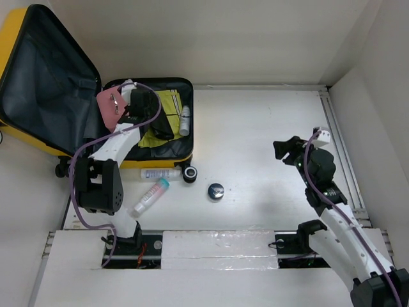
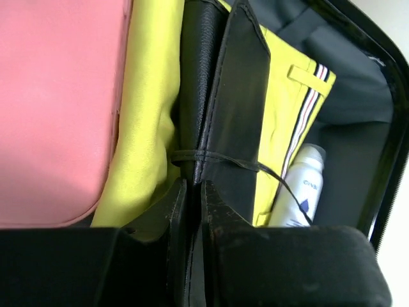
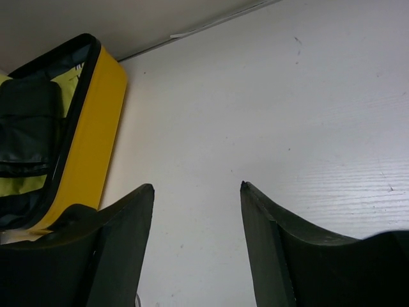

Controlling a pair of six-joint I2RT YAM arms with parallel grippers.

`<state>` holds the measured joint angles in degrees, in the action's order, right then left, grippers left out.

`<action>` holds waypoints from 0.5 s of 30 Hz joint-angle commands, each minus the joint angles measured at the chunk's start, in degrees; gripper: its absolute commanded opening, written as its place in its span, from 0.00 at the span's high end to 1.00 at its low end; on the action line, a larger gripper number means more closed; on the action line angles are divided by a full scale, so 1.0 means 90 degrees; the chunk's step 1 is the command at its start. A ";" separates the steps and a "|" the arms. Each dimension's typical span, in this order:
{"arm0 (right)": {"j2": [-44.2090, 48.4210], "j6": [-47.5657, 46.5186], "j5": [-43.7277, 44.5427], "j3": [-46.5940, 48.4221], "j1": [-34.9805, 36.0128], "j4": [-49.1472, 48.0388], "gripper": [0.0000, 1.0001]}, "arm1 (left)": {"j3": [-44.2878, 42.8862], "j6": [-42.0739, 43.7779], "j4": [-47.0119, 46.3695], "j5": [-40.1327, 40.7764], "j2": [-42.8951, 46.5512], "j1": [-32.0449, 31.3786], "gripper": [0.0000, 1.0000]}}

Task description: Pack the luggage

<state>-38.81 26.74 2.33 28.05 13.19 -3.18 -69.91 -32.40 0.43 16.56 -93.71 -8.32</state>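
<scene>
The yellow luggage (image 1: pixel 163 155) lies open at the upper left of the top view, lid propped back, holding a pink case (image 1: pixel 110 105), yellow-green clothing (image 2: pixel 150 128), a black pouch (image 2: pixel 227 115) and a white spray bottle (image 1: pixel 185 119). The left gripper (image 2: pixel 190 211) is inside it with its fingers closed together on the edge of the black pouch. At the right of that view the right gripper (image 3: pixel 197 192) hangs over the bare table (image 1: pixel 255 128), fingers apart and empty; 2 tubes (image 1: pixel 153 185) and 2 round jars (image 1: pixel 215 190) lie on the table just below the luggage.
</scene>
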 commanded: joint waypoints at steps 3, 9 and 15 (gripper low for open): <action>-0.0150 -0.0110 -0.0121 0.0144 0.0223 -0.0399 0.38 | -0.0523 0.0446 -0.0047 0.0751 0.0403 -0.0219 1.00; -0.0229 -0.0169 0.0103 0.0145 0.0487 -0.0399 0.38 | -0.0523 0.0329 0.0246 0.1197 0.0284 -0.0277 1.00; -0.0453 -0.0286 0.0162 0.0281 0.0809 -0.0457 0.38 | -0.1197 0.0437 0.0831 0.0846 0.0139 -0.0277 1.00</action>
<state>-42.13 25.56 3.29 28.08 18.85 -3.68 -75.05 -28.95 6.52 22.94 -93.97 -10.87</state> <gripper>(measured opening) 0.623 0.053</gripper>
